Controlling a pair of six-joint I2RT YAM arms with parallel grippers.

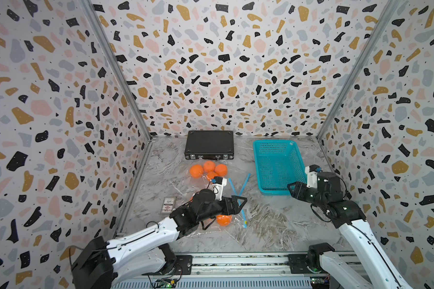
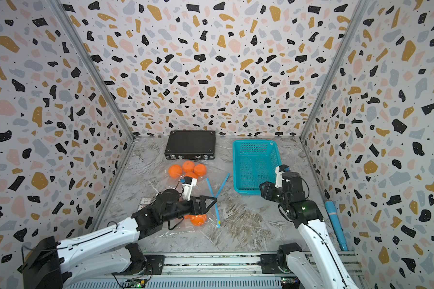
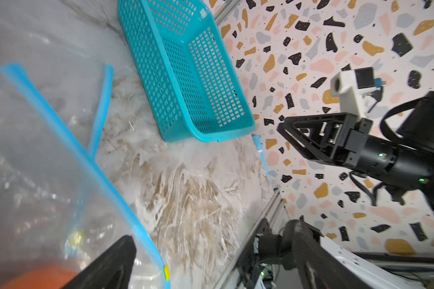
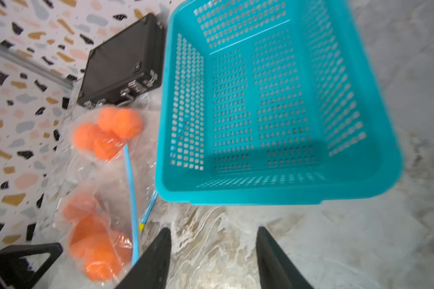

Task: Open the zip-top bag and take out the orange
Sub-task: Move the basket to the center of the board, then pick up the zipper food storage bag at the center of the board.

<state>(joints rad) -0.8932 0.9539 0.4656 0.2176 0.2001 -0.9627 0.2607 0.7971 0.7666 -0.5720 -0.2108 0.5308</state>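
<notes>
Two clear zip-top bags with blue zip strips lie on the marble table. The far bag [image 1: 219, 179] holds several oranges [image 1: 208, 169] in front of the black case. The near bag [image 1: 203, 231] holds oranges too; in both top views one orange [image 1: 223, 220] [image 2: 198, 219] shows under my left gripper [image 1: 239, 204]. That gripper hovers open well above the near bag's zip strip [image 3: 85, 155], and the strip runs past one of its fingers [image 3: 110, 265]. My right gripper [image 4: 213, 240] is open over bare table beside the basket, holding nothing.
A teal mesh basket [image 1: 277, 165] stands at the back right. A black case [image 1: 209, 143] sits against the back wall. A small card pack [image 1: 169, 205] lies left of the near bag. A blue tube [image 2: 335, 225] lies along the right wall.
</notes>
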